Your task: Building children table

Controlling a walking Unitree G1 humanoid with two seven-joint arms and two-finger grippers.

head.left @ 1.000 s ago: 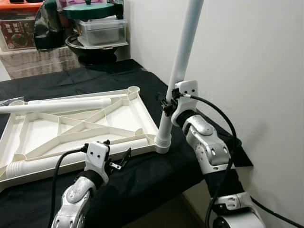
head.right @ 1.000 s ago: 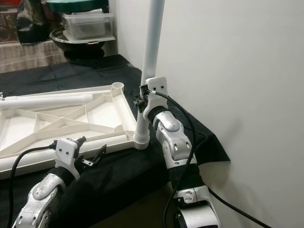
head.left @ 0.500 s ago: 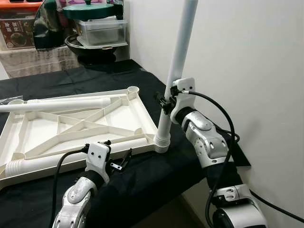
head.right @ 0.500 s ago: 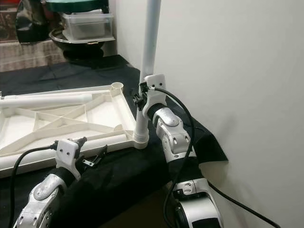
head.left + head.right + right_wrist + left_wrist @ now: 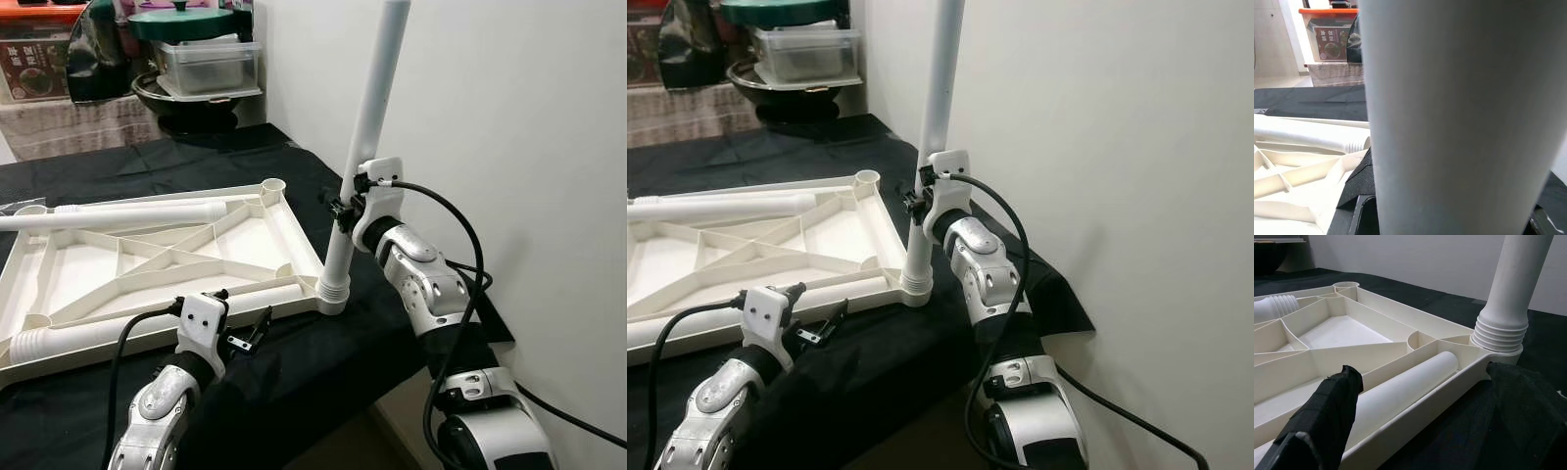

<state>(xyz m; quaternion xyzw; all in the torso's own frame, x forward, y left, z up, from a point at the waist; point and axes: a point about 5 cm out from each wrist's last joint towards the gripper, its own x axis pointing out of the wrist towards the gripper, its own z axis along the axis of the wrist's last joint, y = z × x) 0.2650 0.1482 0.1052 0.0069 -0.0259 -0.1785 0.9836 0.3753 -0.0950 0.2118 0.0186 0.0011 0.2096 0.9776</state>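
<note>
While clamping the table leg point(image 5: 367, 137) at centre frame with the right gripper point(image 5: 340, 204), has stayed at about the same height as a second ago; leg base already in the tabletop point(image 5: 306, 240) corner socket, probably being tightened. Lower left, left gripper point(image 5: 243, 311) spread wide, empty.

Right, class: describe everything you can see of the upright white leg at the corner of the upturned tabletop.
The leg is a long, smooth white tube, plastic by its look, with a ribbed collar at its foot. It stands nearly upright, leaning slightly, its foot seated in the near right corner socket of the upturned tabletop on the black cloth. Its top runs out of the picture. The right gripper is closed on it low down. The left gripper hovers open near the tabletop's front edge, not touching the leg.
</note>
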